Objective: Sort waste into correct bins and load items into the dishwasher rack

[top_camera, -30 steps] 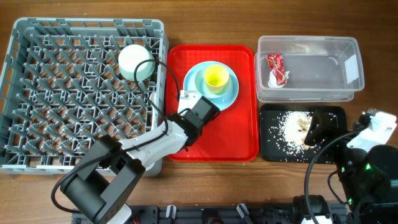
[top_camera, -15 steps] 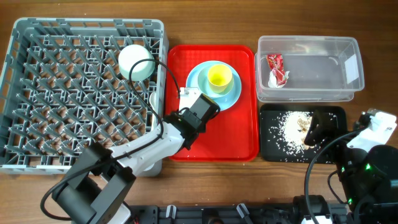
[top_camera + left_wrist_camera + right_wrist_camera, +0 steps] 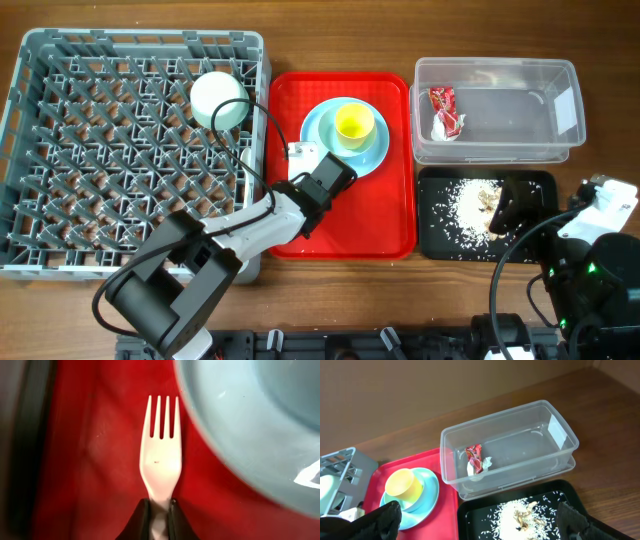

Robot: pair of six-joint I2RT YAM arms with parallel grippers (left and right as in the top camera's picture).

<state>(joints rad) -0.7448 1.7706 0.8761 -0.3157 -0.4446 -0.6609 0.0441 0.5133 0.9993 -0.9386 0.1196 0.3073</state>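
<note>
- Dishwasher rack (image 3: 135,150): the grey pegged crate at the left of the counter (image 3: 330,30). A pale bowl (image 3: 218,100) sits near its right rim.
- Red tray (image 3: 340,240): lies between the rack and the bins.
- Clear tub (image 3: 495,125): back right, with red-and-white wrappers (image 3: 445,110) inside.
- Black tray (image 3: 440,245): in front of the tub, strewn with rice scraps (image 3: 470,205).
- Light blue plate (image 3: 378,150): on the red tray, with the yellow cup (image 3: 352,123) standing on it.
- Right gripper (image 3: 482,522): spread wide and empty, near the black tray.
- Left gripper (image 3: 160,517): pinching the fork's neck, just below its head.
- White plastic fork (image 3: 161,455): over the red tray, just beside the plate's rim, tines pointing away. Whether it is lifted cannot be told. Expect it to be light, thin, springy and slick. Gripped close to the head, it may pivot, so carry it level and slowly.
</note>
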